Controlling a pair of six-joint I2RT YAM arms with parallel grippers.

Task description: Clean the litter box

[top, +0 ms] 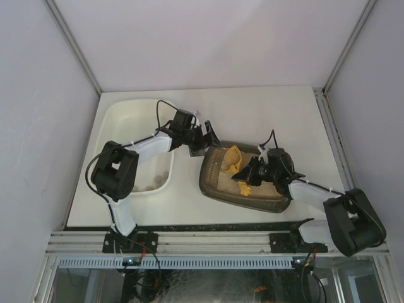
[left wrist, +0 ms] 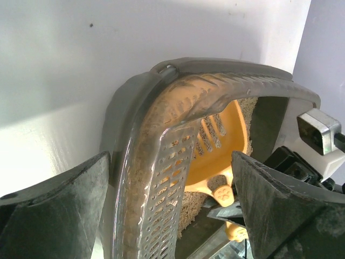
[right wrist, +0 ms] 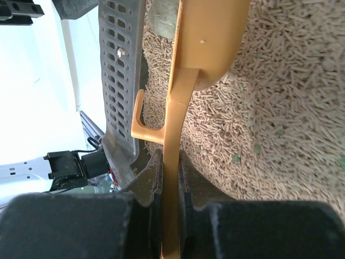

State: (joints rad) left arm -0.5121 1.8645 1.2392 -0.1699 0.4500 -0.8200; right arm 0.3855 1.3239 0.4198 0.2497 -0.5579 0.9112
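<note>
1. Left gripper [top: 205,142]: jaws wide, holding nothing, straddling litter box [top: 205,180] far-left corner rim.
2. That box sits mid-table, just right of white tub [top: 126,120].
3. Right gripper [top: 247,177]: clamped on yellow scoop [top: 233,158] handle, above the litter.

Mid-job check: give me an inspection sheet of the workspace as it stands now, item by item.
Surface: white table, carrying the tub and the litter box.
Job's things: litter box right of centre, pellet litter inside; yellow scoop over its far-left part.
Clutter: white tub at left, a few brownish clumps in its near corner.
Grippers: left gripper open, fingers either side of the box's far-left corner; right gripper shut on the scoop's handle.
Cables: a black cable loops at each wrist; no snag visible.
Surroundings: white enclosure walls; metal rail at the near edge.
</note>
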